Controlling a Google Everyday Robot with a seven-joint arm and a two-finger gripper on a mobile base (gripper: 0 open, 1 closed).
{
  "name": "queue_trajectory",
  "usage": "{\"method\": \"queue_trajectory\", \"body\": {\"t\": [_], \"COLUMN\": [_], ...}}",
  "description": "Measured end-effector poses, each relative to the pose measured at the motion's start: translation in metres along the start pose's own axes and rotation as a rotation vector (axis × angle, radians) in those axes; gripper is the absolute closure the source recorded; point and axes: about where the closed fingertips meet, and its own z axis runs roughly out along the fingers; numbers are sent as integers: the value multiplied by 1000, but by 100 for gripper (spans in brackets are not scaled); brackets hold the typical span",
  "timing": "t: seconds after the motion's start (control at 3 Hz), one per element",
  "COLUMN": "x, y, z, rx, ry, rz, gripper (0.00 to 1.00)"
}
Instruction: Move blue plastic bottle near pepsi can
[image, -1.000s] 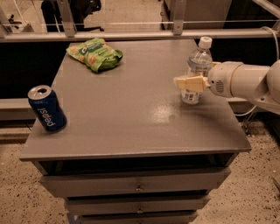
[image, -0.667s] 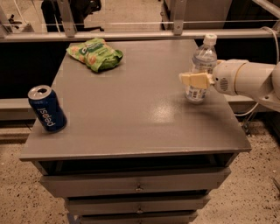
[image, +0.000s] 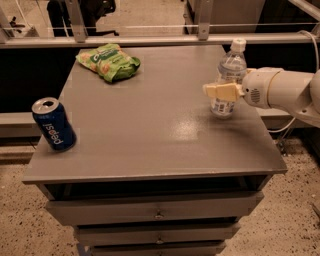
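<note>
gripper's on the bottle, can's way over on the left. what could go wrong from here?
1. The blue plastic bottle is tall and narrow and stands near the right edge of the table. With the gripper at its mid-body, a loose hold or sideways nudge could tip it.
2. The pepsi can sits close to the front-left corner, so setting the bottle down too close might knock it off.

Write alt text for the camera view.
A white robot arm reaches in from the right, its gripper shut on a blue plastic bottle near the right edge of a grey drawer cabinet. A pepsi can stands at the front left corner, a green snack bag at the back.
</note>
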Motion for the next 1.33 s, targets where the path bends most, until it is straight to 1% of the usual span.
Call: {"method": "queue_trajectory", "body": {"t": [0.33, 0.67, 1.0, 1.33], "x": [-11, -44, -59, -62], "y": [30, 77, 131, 175], "z": [24, 69, 101, 117], "rx": [-66, -182, -302, -418], "ry": [-62, -141, -150, -116], "rz": [19, 17, 18, 12], "gripper": [100, 100, 100, 100]}}
